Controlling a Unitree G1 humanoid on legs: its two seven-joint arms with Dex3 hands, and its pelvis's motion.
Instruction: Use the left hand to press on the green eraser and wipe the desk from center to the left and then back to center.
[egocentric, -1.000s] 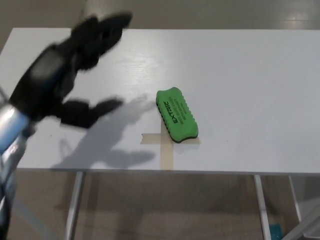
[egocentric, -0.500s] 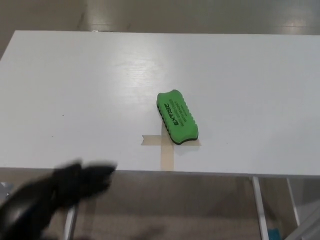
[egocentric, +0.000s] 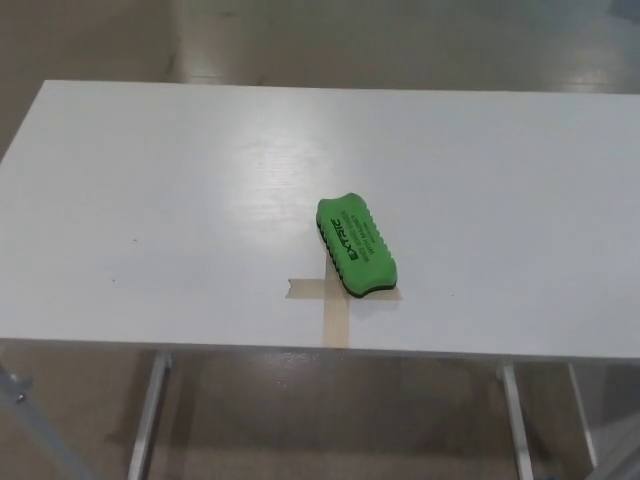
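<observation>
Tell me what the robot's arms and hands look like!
Right now you cannot see them: neither arm nor hand shows in the head view. Only the green, wavy-edged eraser with black lettering shows, lying on the white desk, its near end over a cross of tan tape. So this picture cannot tell their colour or shape.
</observation>
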